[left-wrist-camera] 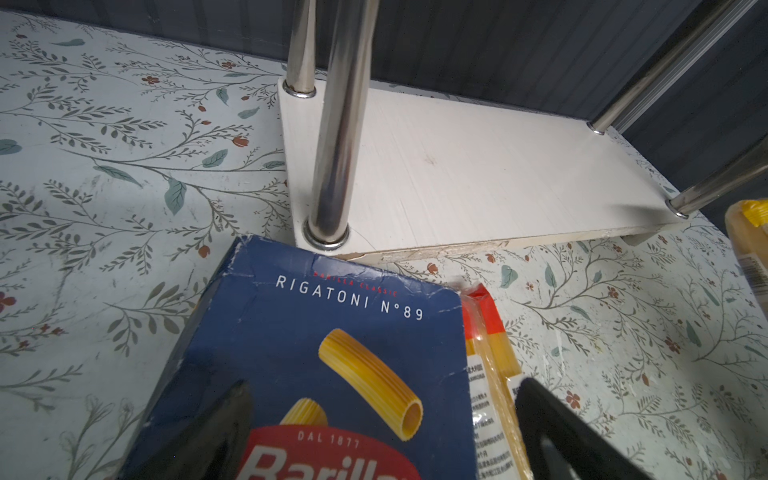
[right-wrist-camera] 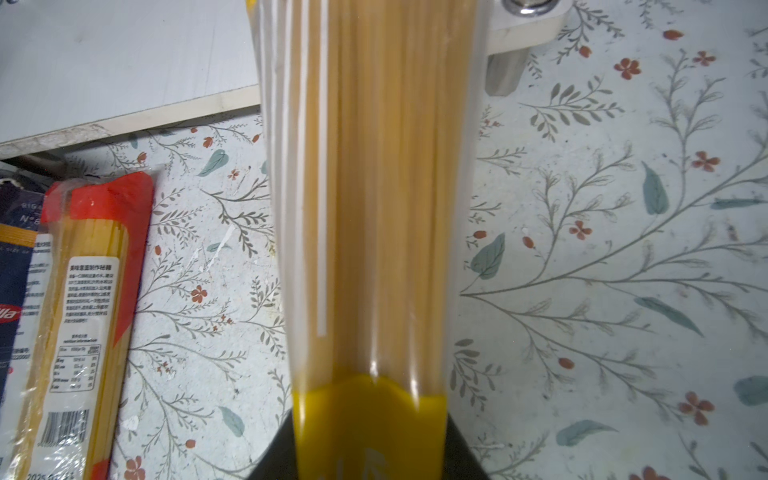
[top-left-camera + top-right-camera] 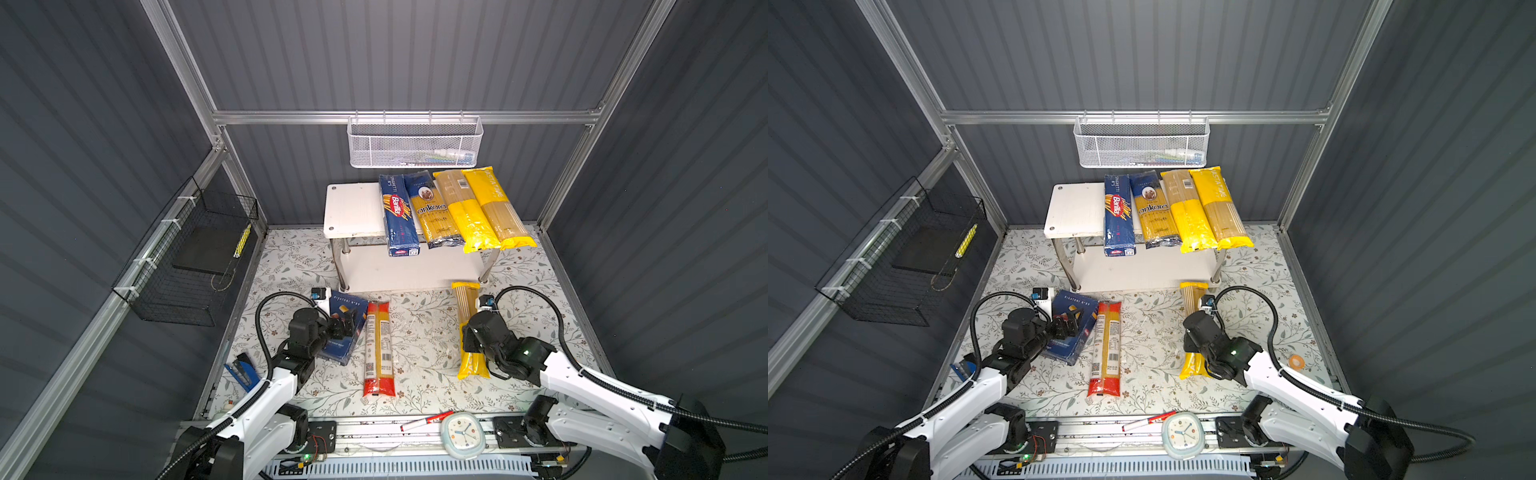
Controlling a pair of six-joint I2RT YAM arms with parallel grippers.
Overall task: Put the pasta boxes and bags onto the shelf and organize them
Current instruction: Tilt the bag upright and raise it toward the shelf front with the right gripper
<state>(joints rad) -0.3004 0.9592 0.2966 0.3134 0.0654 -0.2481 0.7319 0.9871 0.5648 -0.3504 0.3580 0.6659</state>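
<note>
Wide box: RIGATONI N°89, DAL 1877, Barilla. Narrow box: Barilla. Blue-yel. bag: ankara.

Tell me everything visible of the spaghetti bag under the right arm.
The yellow-and-clear spaghetti bag is long and slim: clear film showing pale strands, opaque yellow at both ends. It points toward the shelf, its far end by the lower board's front corner. The right end effector is shut on it; whether it is lifted is unclear.

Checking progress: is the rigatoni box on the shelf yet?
No, the rigatoni box lies on the table in front of the shelf.
</note>
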